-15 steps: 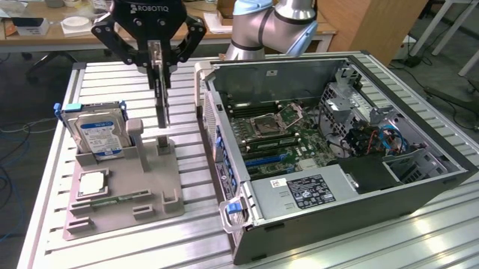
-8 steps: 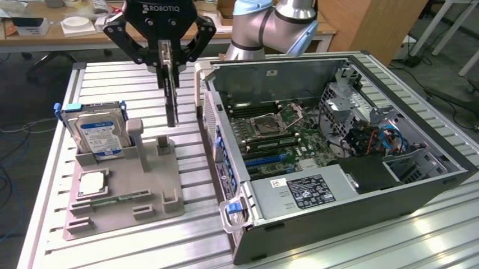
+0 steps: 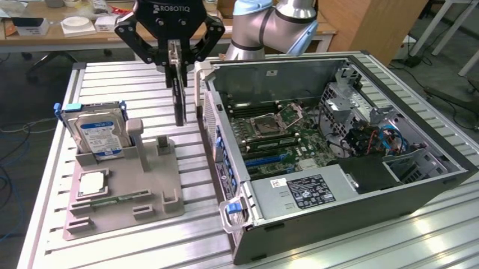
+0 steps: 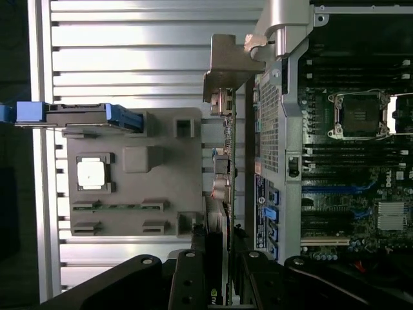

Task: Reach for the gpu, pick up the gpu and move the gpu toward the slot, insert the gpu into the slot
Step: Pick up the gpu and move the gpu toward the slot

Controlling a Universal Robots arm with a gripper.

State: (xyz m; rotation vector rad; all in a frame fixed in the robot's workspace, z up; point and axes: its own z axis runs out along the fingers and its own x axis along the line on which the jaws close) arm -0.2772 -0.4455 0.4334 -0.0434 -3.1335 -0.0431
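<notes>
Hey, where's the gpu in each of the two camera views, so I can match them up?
Exterior view: the gpu hangs edge-on from the tool, between the grey fixture and the open computer case.
Wrist view: the gpu is a thin edge between that fixture and the case wall.
Shared landmark: the grey fixture.

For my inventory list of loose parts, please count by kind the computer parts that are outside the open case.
gpu: 1
hard drive: 1
processor chip: 1
memory stick: 1
Total: 4
</notes>
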